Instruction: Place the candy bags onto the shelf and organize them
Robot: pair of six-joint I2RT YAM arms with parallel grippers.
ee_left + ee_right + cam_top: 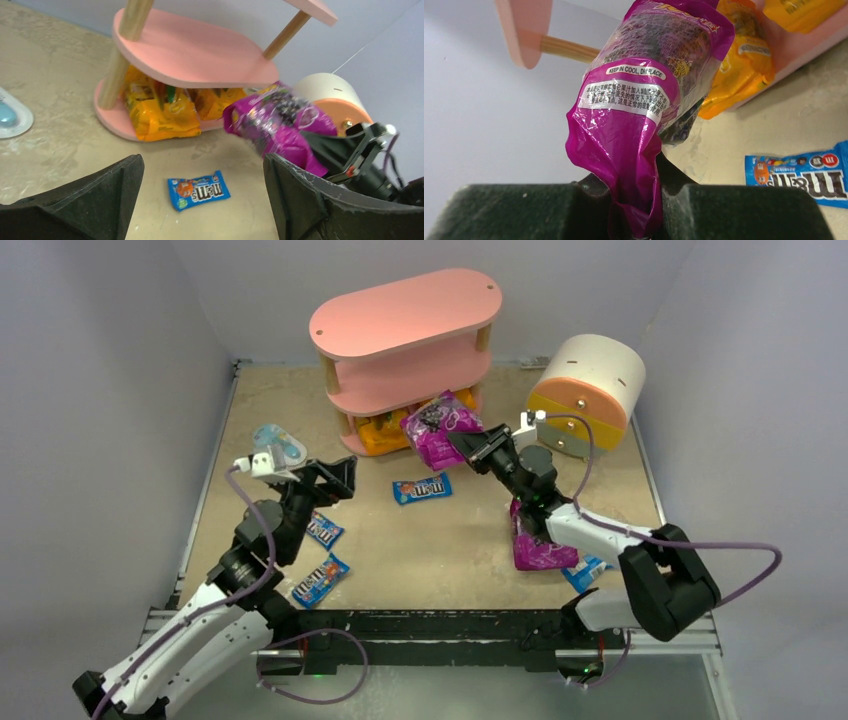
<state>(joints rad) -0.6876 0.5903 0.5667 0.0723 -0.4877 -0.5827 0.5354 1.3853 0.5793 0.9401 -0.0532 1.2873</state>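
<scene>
Right claw [636,202] pinches purple bag [649,100], which juts ahead; left claw [201,165] gapes wide.

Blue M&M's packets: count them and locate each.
4 slim blue M&M's packets: one mid-table before the pink three-tier shelf, two beside the left arm, one near the right arm. Others may be hidden.
</scene>
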